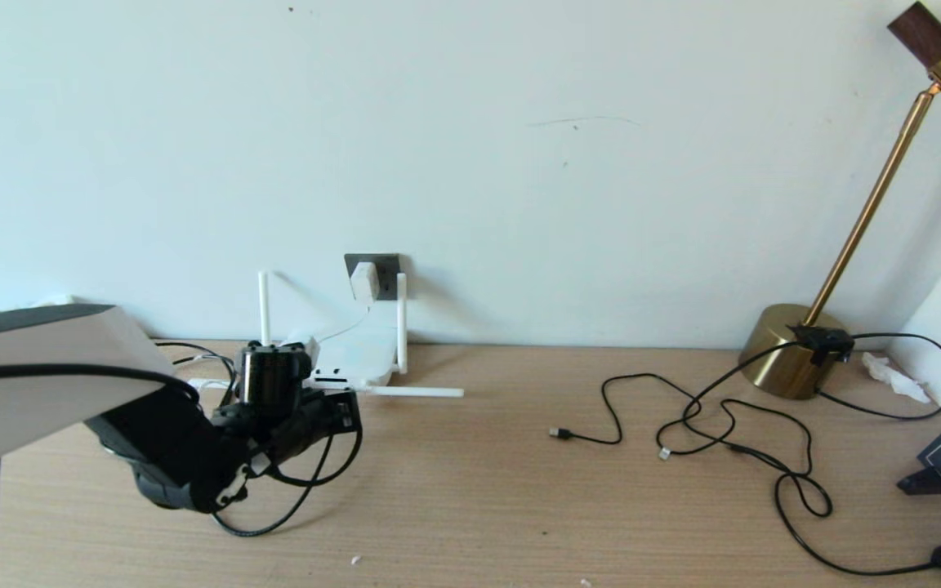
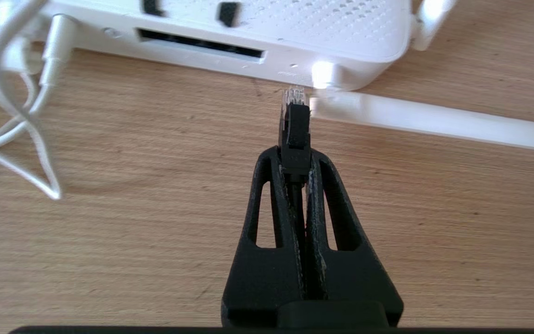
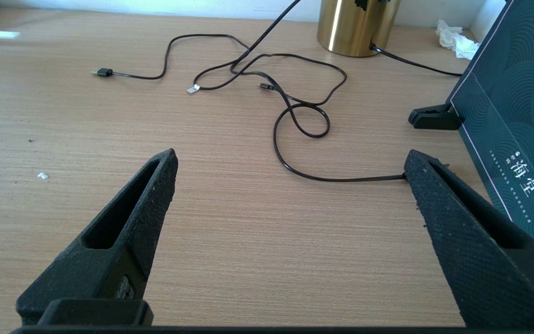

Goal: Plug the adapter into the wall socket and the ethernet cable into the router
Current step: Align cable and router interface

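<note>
The white adapter [image 1: 364, 282] sits on the dark grey wall socket [image 1: 385, 266], and its thin white cord [image 2: 16, 125] runs down to the router [image 1: 356, 359]. My left gripper [image 2: 295, 160] is shut on the ethernet cable [image 2: 297, 134] at its black boot. The clear plug [image 2: 293, 96] points at the router's [image 2: 295, 37] front edge, a short gap away. It is off to one side of the dark port slot [image 2: 200, 45], near an antenna's hinge. The cable's slack [image 1: 291, 498] loops on the desk. My right gripper [image 3: 290, 162] hangs open over bare desk.
Two router antennas lie flat on the desk, two others stand upright. Thin black USB cables [image 1: 683, 425] sprawl at the right, by a brass lamp base [image 1: 789, 351]. A crumpled tissue [image 1: 895, 377] and a dark green board [image 3: 512, 116] on a stand are at the far right.
</note>
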Available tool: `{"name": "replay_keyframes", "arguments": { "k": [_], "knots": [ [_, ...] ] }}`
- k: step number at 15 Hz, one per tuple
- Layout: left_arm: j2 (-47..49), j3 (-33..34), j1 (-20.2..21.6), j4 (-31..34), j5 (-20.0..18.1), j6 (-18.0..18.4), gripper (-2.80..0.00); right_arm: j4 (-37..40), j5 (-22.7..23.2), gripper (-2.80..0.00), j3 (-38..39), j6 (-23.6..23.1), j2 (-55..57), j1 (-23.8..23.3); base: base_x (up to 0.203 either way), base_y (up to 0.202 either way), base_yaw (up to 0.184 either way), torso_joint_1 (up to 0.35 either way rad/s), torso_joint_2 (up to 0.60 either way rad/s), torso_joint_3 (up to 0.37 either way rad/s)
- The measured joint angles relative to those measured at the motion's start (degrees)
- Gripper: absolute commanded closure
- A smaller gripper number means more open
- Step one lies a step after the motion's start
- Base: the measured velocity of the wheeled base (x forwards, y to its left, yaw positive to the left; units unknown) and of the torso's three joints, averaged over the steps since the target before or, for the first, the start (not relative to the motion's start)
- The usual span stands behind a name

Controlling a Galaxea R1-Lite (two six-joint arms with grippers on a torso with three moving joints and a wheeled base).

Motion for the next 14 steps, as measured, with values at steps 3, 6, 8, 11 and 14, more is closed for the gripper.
{"name": "replay_keyframes", "arguments": {
  "k": [3,6,8,11,14],
  "knots": [
    [0.01,0.10,1.19,-0.04,-1.15,0.11,0.00,0.00,0.00,-2.80,0.00,0.00,0.00,0.00,0.000,0.000,0.000,0.000,0.00,0.000],
    [0.22,-0.23,1.95,-0.04,-1.31,0.22,0.00,-0.01,0.00,-2.80,-0.01,0.05,0.00,0.00,0.000,0.000,0.000,0.000,0.00,0.000],
    [0.37,-0.40,2.14,-0.01,-1.31,0.29,0.00,-0.02,0.02,-2.80,-0.02,0.00,0.00,0.00,0.000,0.000,0.000,0.000,0.00,0.000],
    [0.52,-0.65,2.18,0.02,-1.31,0.30,0.00,0.00,0.00,-2.80,0.00,0.05,0.00,0.00,0.000,0.000,0.000,0.000,0.00,0.000],
    [0.72,-0.84,2.53,0.02,-1.33,0.30,0.00,0.00,0.00,-2.80,0.00,0.05,0.00,0.00,0.000,0.000,0.000,0.000,0.00,0.000]
  ]
}}
